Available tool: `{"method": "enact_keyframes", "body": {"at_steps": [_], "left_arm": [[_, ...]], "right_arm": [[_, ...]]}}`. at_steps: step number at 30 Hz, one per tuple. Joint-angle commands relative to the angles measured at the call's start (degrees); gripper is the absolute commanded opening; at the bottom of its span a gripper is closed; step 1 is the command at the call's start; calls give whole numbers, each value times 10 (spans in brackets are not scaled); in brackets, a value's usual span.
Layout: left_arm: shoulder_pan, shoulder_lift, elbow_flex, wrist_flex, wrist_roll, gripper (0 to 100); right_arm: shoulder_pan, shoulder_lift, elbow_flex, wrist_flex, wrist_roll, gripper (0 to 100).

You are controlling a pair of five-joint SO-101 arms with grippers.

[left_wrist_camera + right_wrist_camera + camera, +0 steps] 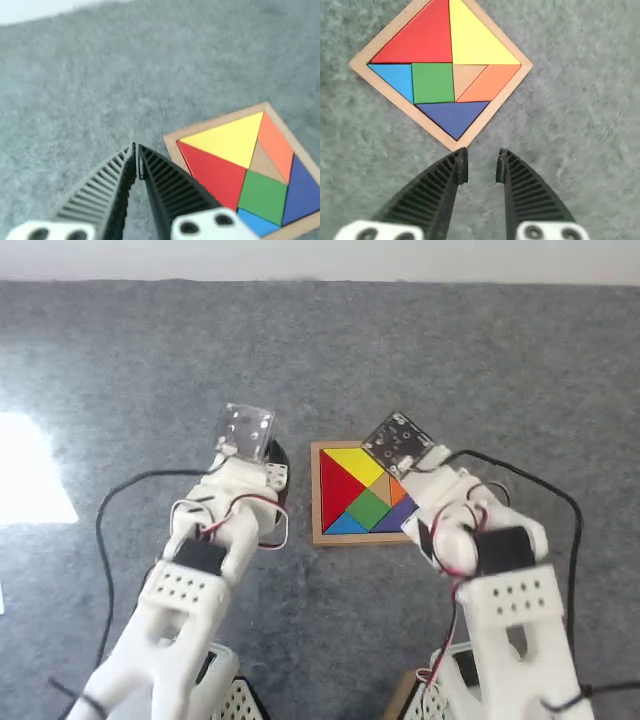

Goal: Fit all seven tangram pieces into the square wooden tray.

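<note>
tray [400,98] filled, just beyond right tool [481,165], spread | left tool [136,150] seemingly pressed together, beside tray

Grey felt-like table cover [120,360] runs back to a white wall [400,258]

Beneath both grippers we saw a grey cloth [580,100], felt-like, matt and fuzzy. Just ahead of the right gripper [481,167], the tray [395,94] had a pale rim of bare wood, dull and lightly grained. The pieces [420,40] inside it looked smooth and matt, coated in flat colour, except the small tan triangle [465,76], which looked like unpainted wood. The right gripper's fingers [440,192] and those of the left gripper [136,150] were black matt plastic, ribbed along their inner faces. Behind them, the arm shells [200,580] were smooth white plastic with a faint sheen.
</note>
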Motion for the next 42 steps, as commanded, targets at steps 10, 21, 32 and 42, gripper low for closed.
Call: {"method": "enact_keyframes", "body": {"at_steps": [10,21,32,42], "left_arm": [[-4,-161,70,-11,-64,15],[-4,-301,156,-10,-64,15],[-4,-441,235,-10,-64,15],[-4,-510,244,48,-65,15]], "right_arm": [[1,-137,116,2,-88,105],[1,-237,217,6,-87,105],[2,-318,284,6,-87,105],[22,-356,331,-9,-88,106]]}}
